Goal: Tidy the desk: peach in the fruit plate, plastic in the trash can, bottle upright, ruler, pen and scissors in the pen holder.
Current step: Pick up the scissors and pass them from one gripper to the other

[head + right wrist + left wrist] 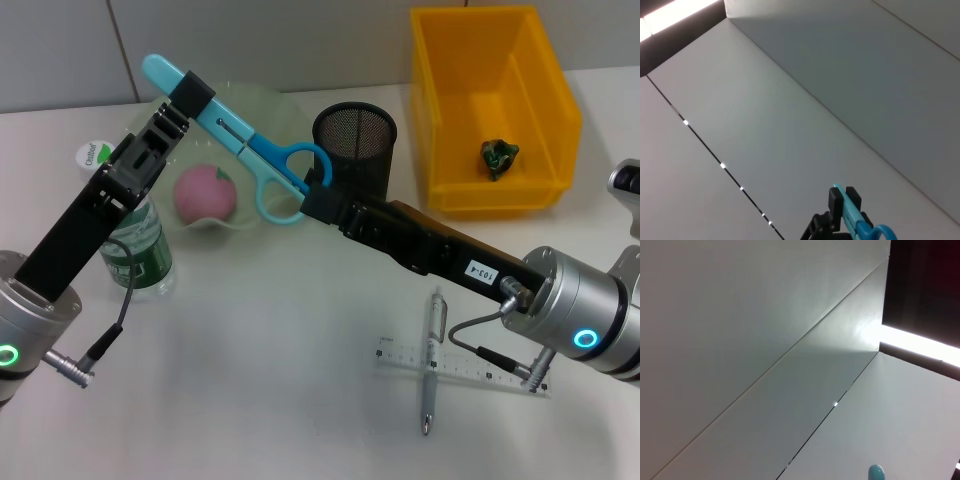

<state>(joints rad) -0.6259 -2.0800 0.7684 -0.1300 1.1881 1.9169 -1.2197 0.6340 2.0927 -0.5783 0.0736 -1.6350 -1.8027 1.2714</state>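
Hanging in the air above the far-left part of the surface (pixel 250 400), the one pair of blue scissors (pixel 235 135) runs slantwise between both arms: the left pincer (pixel 190 100) is closed on the covered blade end up and to the left, while the right pincer (pixel 318 195) meets the finger loops lower and to the right, just beside the mesh pen holder (pixel 355 145). Whether the right pincer is clamped on the handles or only touching them cannot be told. This looks like a hand-over, probably so that the arm nearer the holder can drop the scissors in blade-first. The right wrist view shows the scissors (pixel 857 220) with the left pincer (pixel 840 200) on them against wall panels only. The single pen holder stands empty as far as can be seen. One peach (pixel 205 193) already lies in the one pale green fruit plate (pixel 260 100) behind the scissors, and one green-labelled bottle (pixel 135 245) stands upright at the left, partly hidden by the left arm. One dark green scrap of plastic (pixel 498 157) sits in the single yellow bin (pixel 445 150) at the far right. Near the right edge, one pen (pixel 432 360) lies across one clear ruler (pixel 460 365), touching it; both are yet to be stowed.
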